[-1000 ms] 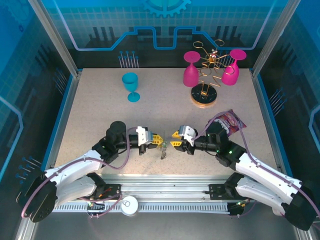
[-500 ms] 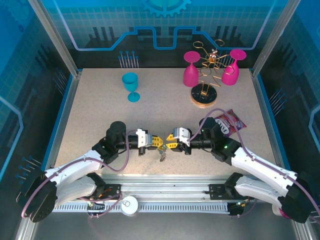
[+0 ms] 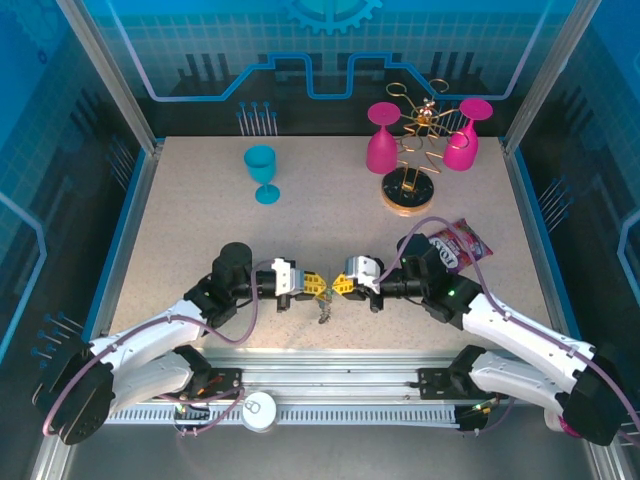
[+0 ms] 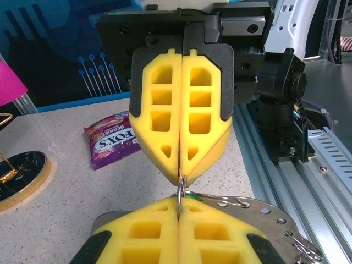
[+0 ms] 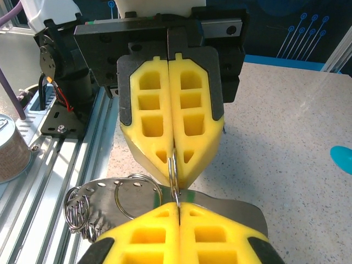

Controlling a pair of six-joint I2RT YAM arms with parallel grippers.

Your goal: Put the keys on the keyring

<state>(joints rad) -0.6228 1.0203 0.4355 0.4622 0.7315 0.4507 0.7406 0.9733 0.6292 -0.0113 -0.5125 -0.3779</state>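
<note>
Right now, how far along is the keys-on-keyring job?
Done: the ring is picked up, off the table. In hand: left hand and right hand sit tip to tip mid-table, each shut on that thin ring. Left: the threading. A small metal bunch hangs below the hands, too small to tell whether any key is on. Probably early to mid-job.

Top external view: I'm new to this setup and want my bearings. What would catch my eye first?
The left gripper and right gripper meet tip to tip at the near middle of the table, both shut on one thin metal ring. At back right, two pink goblets hang upside down on a gold wire rack; a blue goblet stands upright at back left.
</note>
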